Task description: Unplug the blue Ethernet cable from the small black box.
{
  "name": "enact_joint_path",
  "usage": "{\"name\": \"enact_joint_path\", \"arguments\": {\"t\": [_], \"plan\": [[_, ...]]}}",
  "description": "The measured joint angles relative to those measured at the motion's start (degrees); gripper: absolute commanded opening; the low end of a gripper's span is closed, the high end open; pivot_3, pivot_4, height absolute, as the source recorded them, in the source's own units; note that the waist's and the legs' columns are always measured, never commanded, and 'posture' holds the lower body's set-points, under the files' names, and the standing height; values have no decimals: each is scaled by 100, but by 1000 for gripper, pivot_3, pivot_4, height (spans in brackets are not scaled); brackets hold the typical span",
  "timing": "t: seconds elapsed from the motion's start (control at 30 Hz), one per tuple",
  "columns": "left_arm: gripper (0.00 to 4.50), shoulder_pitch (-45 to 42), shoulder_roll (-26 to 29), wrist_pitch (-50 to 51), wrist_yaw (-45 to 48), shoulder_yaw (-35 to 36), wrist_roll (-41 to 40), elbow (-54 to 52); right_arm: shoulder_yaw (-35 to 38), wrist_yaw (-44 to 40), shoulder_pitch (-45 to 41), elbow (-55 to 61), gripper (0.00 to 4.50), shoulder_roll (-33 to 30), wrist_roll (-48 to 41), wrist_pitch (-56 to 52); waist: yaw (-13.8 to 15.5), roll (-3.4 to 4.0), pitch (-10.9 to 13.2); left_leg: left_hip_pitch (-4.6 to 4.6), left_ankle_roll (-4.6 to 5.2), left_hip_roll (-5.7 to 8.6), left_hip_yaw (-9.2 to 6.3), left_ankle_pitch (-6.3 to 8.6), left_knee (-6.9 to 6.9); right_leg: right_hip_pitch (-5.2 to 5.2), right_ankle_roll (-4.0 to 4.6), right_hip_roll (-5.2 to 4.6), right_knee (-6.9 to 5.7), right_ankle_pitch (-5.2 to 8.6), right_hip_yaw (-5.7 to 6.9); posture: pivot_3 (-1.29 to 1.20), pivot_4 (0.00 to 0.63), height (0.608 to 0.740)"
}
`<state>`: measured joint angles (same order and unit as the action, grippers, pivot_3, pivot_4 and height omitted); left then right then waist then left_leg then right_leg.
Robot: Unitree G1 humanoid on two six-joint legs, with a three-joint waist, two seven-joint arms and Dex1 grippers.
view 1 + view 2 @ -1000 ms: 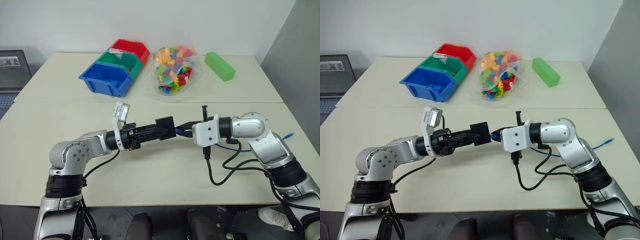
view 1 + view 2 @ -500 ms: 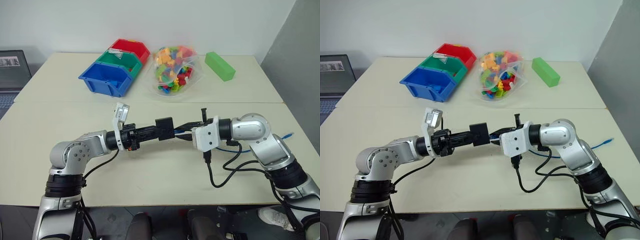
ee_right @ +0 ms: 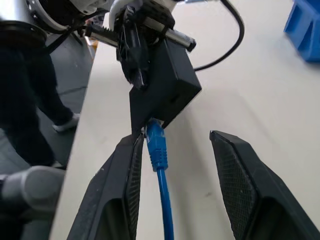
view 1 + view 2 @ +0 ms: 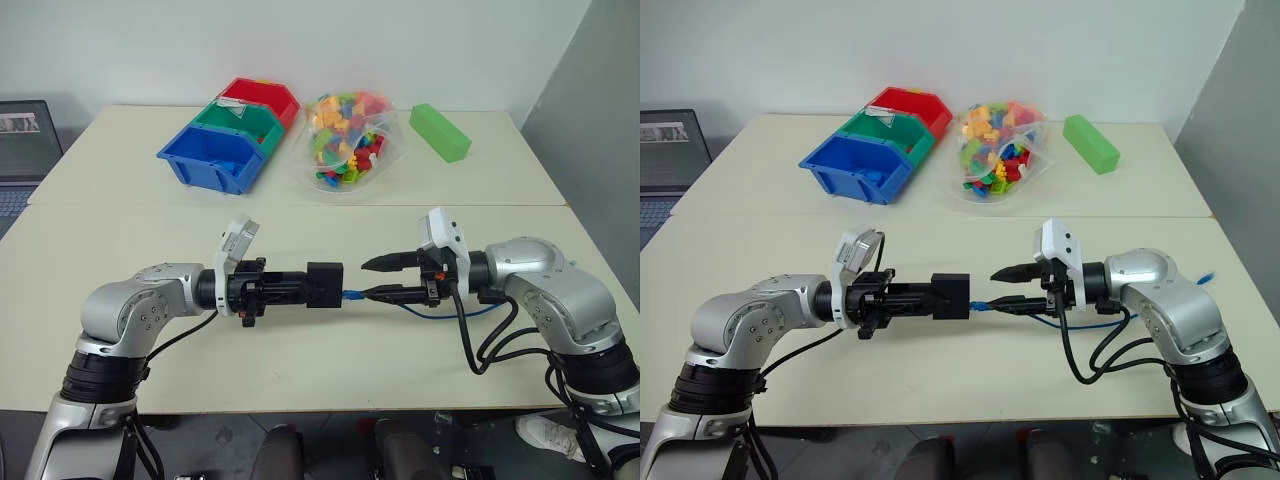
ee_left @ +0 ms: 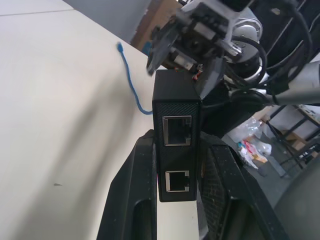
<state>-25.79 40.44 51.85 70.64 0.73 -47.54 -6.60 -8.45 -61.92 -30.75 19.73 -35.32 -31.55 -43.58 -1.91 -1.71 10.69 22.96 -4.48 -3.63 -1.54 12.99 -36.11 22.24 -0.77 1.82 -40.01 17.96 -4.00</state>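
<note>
1. You see the left gripper [image 4: 318, 285] reaching level, clamped on the small black box [image 4: 325, 284].
2. Your right gripper [image 4: 372, 279] faces the box, fingers apart.
3. The blue Ethernet cable [image 3: 159, 150] sits plugged into the box.

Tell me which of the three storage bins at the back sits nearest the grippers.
The blue bin. It is the front one of the row, closest to the table's near half; the green bin comes behind it and the red bin farthest back.
</note>
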Motion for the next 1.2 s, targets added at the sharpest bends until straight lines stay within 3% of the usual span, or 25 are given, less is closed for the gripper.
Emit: {"name": "enact_joint_path", "arguments": {"t": [0.4,0.9,1.0,1.2], "plan": [[781,-118,34,91,136,6,-85,57,354,863,212,51,2213,664,-1450,-1501,-10,0,0,2,0,-1,0,0,2,3,-27,2,0,16,-1,0,150,740],[781,-117,81,149,133,29,-96,56,346,1221,211,50,2213,825,-1656,-1580,-9,0,0,3,1,-1,0,1,4,5,-29,2,2,17,0,0,150,740],[781,-117,83,149,135,33,-96,56,252,1214,211,50,1745,794,-1633,-1562,-10,0,0,3,1,-1,1,1,4,5,-29,2,2,17,-1,0,150,740],[781,-107,94,149,172,33,-97,44,191,1213,211,50,347,711,-1513,-1468,-10,0,0,3,1,-1,1,1,4,6,-29,2,3,17,-1,0,150,740]]}}
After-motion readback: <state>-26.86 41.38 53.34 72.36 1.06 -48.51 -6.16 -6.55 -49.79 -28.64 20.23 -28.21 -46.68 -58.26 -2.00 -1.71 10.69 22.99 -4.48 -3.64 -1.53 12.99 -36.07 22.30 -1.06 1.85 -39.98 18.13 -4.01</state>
